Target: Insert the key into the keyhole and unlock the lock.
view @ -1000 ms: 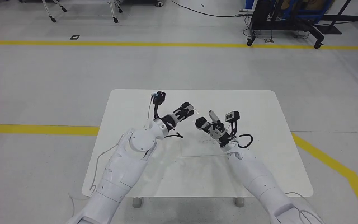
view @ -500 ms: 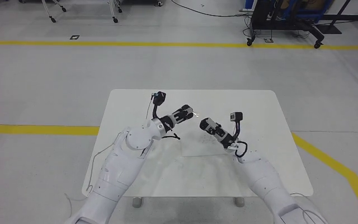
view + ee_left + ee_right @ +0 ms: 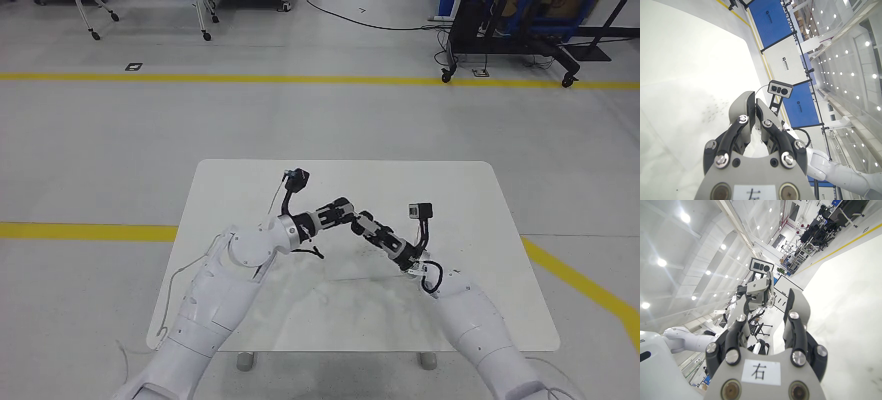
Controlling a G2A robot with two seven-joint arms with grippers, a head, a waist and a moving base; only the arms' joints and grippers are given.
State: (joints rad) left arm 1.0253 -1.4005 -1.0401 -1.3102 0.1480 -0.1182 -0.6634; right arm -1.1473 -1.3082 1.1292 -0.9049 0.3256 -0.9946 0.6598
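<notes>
From behind, in the left wrist view, the left gripper [image 3: 755, 101] has its dark ribbed pads [image 3: 750, 108] pressed together, with the slit between them too narrow to see into. The right wrist view faces the same gripper from the other side. There a small silvery key with a round, holed head [image 3: 771, 299] is pinched at the tips of those pads and hangs out from them. The right gripper [image 3: 767, 293] has its grey fingers [image 3: 794, 302] spread wide, and the key sits in the gap between them, touching neither as far as can be told. From above, the two grippers meet tip to tip over the middle of the white rounded-corner table [image 3: 470, 190], held above its surface. The tabletop carries a patch of faint dark scuff marks [image 3: 715, 111] near the left gripper. The right arm's small black-and-grey wrist camera [image 3: 780, 89] stands on its bracket just beyond the closed pads. Around the table lies a pale grey floor crossed by yellow lines [image 3: 120, 76]. A black wheeled cart [image 3: 510, 40] stands at the far right, well apart from the table. Blue and white partition panels [image 3: 772, 24] line one side of the hall. Desks with dark office chairs [image 3: 819, 237] stand on the other side, under rows of round ceiling lights [image 3: 685, 218].
</notes>
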